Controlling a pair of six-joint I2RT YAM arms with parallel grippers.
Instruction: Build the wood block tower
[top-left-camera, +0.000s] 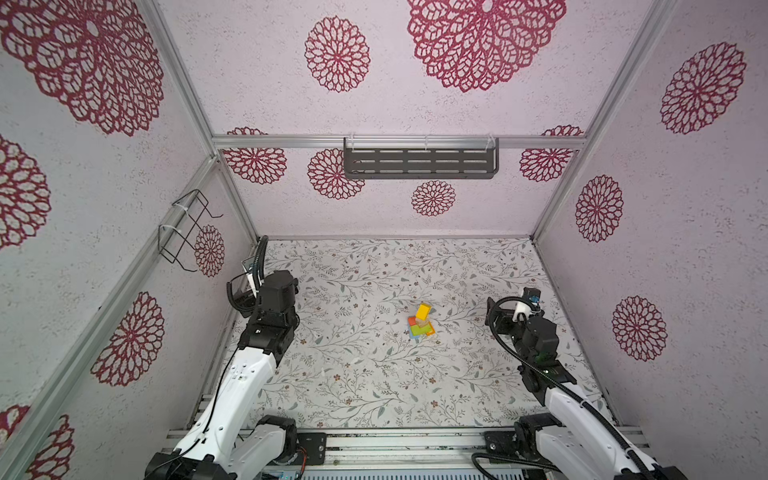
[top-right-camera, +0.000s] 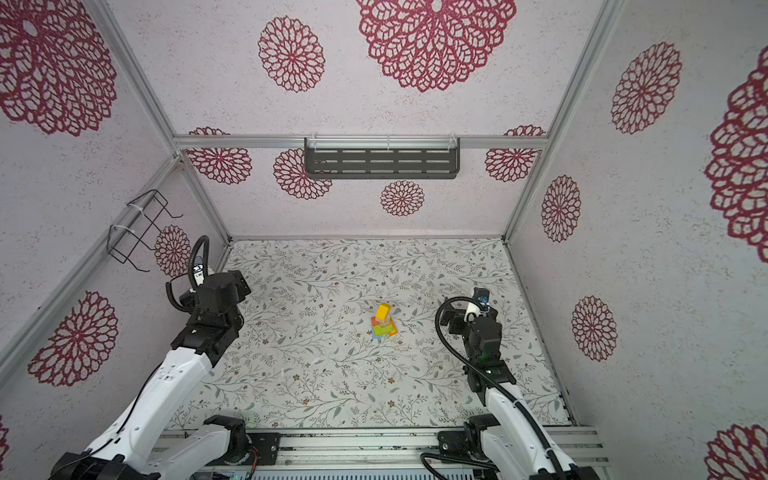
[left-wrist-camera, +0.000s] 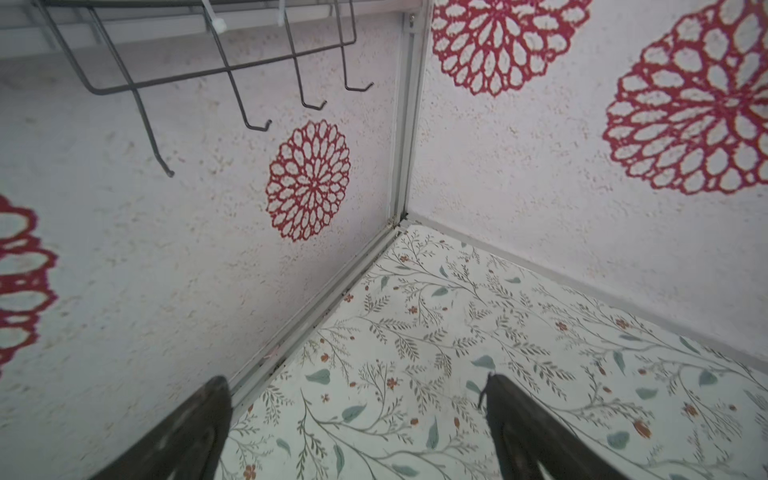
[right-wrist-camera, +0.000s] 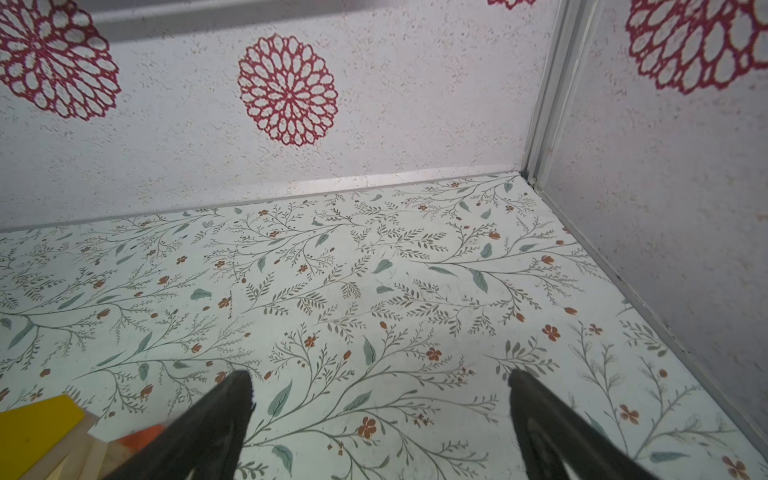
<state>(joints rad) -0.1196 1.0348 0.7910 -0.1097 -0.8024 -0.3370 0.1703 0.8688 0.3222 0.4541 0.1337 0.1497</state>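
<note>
The wood block tower (top-left-camera: 422, 323) (top-right-camera: 384, 321) stands on the flowered table in both top views, a little right of the middle. Flat blue, lime-green, orange and red pieces lie at its foot, with a tan block above them and a yellow block (top-left-camera: 424, 309) on top. No other loose wood blocks show. My left gripper (left-wrist-camera: 356, 380) is open and empty, over the back-left corner beside the wall, far from the tower. My right gripper (right-wrist-camera: 380, 374) is open and empty, right of the tower. The yellow block (right-wrist-camera: 37, 428) shows beside one of its fingers (right-wrist-camera: 232, 399).
A dark slotted shelf (top-left-camera: 419, 162) hangs on the back wall. A wire hook rack (top-left-camera: 187, 228) (left-wrist-camera: 208, 75) hangs on the left wall above the left arm (top-left-camera: 270, 316). Patterned walls close three sides. A metal rail (top-left-camera: 395, 442) runs along the front.
</note>
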